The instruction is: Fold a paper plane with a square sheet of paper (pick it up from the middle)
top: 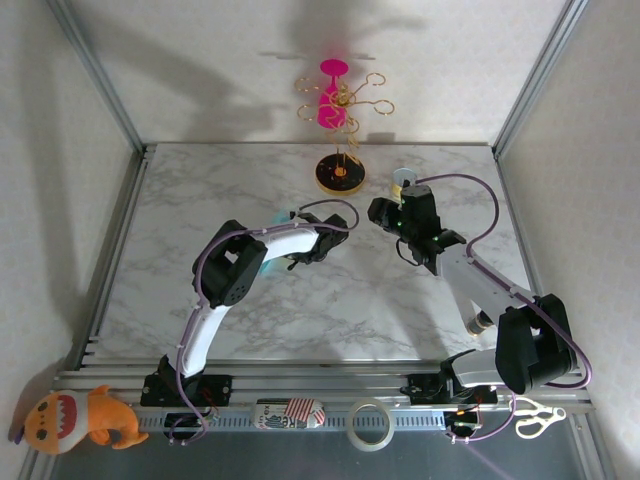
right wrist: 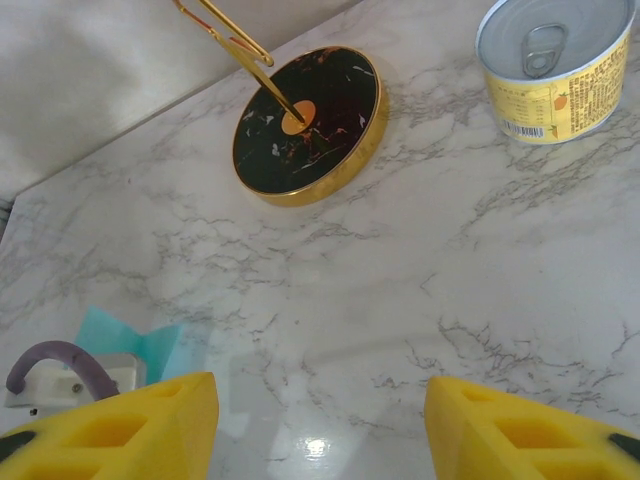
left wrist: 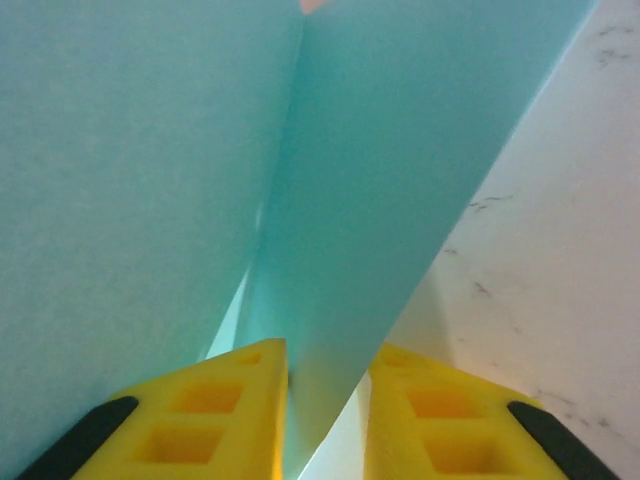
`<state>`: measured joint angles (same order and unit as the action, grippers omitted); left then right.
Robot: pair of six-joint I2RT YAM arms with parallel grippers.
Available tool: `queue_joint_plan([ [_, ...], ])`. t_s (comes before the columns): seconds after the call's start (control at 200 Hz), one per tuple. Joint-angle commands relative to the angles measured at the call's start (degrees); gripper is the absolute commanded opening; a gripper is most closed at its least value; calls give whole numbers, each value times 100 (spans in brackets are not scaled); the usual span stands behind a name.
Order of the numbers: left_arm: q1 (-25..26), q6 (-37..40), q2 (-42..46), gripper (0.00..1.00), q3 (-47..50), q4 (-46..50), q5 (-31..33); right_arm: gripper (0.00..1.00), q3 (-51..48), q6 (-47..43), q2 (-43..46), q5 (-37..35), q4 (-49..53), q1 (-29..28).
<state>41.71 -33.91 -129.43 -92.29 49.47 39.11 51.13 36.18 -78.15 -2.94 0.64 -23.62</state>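
Note:
The teal-blue sheet of paper (left wrist: 400, 180) stands folded in the left wrist view, with a crease running up the middle. From this close its overall shape cannot be made out. My left gripper (left wrist: 328, 400) straddles the fold. The paper rests against the left yellow finger (left wrist: 220, 420), and a gap shows before the right finger. From above, small bits of the teal paper (top: 291, 215) peek out beside the left arm, which hides the rest. My right gripper (right wrist: 320, 430) is open over bare marble with nothing between its fingers. It hovers right of the left arm, at right gripper (top: 383, 212) seen from above. A teal corner of the paper (right wrist: 130, 335) lies to its lower left.
A round black-and-yellow stand base (top: 340, 175) with a gold wire rack and a pink glass (top: 332, 95) stands at the back centre. A yellow tin can (right wrist: 555, 70) sits to its right. Tape, scissors and a plush toy lie along the near rail.

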Motion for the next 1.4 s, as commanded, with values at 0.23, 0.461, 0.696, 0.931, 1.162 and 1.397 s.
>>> queue_joint_plan([
  [0.23,299,-744,935,44,159,-932,-1899,58,-192,304,111,-96,-144,172],
  [0.461,390,-1126,1826,45,987,-2136,-3533,59,-210,381,97,-60,-141,243],
  [0.696,208,-1074,2946,41,1863,-2677,-3948,59,-132,392,-84,222,-205,252],
  [0.931,-577,-958,3434,35,2997,-3030,-3988,59,10,419,-338,491,-275,245],
  [1.162,-1182,-833,3281,34,3441,-3387,-4124,59,102,429,-447,617,-254,252],
  [1.397,-1446,-688,2959,32,3429,-3627,-3882,58,156,426,-554,730,-232,246],
])
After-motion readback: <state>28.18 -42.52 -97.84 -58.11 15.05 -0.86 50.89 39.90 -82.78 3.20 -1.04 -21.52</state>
